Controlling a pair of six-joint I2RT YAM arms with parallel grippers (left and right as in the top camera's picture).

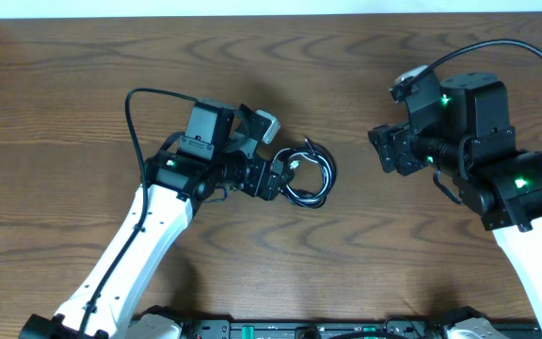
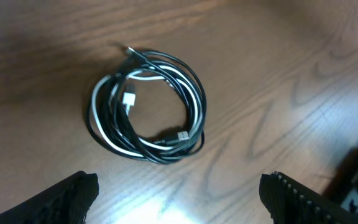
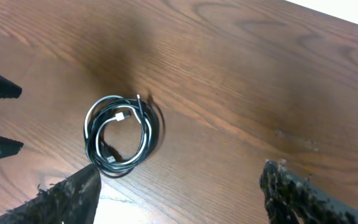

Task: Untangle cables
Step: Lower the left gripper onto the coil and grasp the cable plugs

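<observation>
Overhead: straight down on table (image 1: pixel 64 56), whole scene in frame. Left wrist: close above cables (image 2: pixel 178 135) (they fill mid-frame). Right wrist: same cables, farther off, oblique.

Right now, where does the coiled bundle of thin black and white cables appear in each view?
Overhead: thin black and white cables, at centre.
Left wrist: cables just left of centre.
Right wrist: cables left of centre, slightly low.
Shared landmark: small white plug inside the coil.

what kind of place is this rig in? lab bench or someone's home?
Probably a lab or test bench, not a home: a wood-grain table, a left arm and right arm based at its near edge, and one small coil of cables laid between them.
</observation>
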